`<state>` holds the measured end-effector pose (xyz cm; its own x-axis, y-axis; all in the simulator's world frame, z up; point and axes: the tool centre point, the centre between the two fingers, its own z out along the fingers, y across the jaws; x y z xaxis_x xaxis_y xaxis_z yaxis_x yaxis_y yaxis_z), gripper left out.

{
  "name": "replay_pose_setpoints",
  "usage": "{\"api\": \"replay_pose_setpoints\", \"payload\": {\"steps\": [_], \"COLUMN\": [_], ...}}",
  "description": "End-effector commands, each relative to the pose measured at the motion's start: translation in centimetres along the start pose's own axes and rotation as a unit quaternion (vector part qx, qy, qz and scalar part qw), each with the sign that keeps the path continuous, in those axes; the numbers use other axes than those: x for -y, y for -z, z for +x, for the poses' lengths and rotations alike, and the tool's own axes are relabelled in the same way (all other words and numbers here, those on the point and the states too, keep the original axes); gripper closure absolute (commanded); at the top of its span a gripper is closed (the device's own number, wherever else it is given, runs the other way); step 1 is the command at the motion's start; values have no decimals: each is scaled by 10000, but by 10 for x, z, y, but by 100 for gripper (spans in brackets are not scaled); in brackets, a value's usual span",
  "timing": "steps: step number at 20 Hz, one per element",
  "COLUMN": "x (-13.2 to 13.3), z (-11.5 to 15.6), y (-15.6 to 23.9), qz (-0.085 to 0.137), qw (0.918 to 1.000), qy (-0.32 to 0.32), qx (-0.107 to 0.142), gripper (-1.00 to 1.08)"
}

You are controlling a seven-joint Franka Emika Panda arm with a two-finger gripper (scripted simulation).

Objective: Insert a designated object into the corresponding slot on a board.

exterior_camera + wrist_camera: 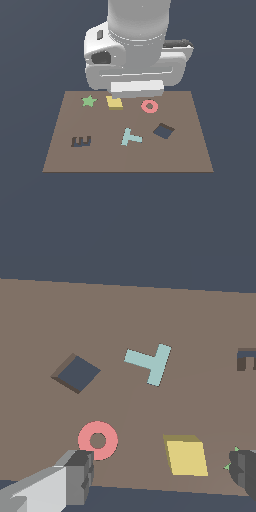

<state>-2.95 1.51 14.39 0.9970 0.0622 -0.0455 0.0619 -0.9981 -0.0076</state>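
The yellow square block (114, 102) lies flat on the brown board (190, 155), near its far edge, between a green star and a pink ring. The dark navy diamond slot (163, 131) is toward the exterior view's right and is empty. The arm's hand (136, 88) hangs over the board's far edge and hides its fingers in that view. In the wrist view my gripper (160, 475) is open and empty above the board (125, 311). The yellow block (186, 457) lies between the fingers (75, 476), nearer the dark one. The slot (76, 373) lies further off.
A green star (89, 101), a pink ring (149, 106) and a teal T (131, 136) lie on the board. A dark E-shaped recess (81, 141) is at the exterior view's left. In the wrist view the ring (98, 440) sits by one finger.
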Motion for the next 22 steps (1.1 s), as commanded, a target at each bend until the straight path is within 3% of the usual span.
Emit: {"api": "replay_pose_setpoints", "payload": {"steps": [1, 13, 22], "x": [-4, -41, -59], "z": [-5, -43, -55], "y": [-7, -67, -94], "qz": [-5, -44, -60], "qw": [10000, 9975, 9952], "qy": [73, 691, 950], "qx": [-14, -157, -219], "gripper": [-92, -92, -92]}}
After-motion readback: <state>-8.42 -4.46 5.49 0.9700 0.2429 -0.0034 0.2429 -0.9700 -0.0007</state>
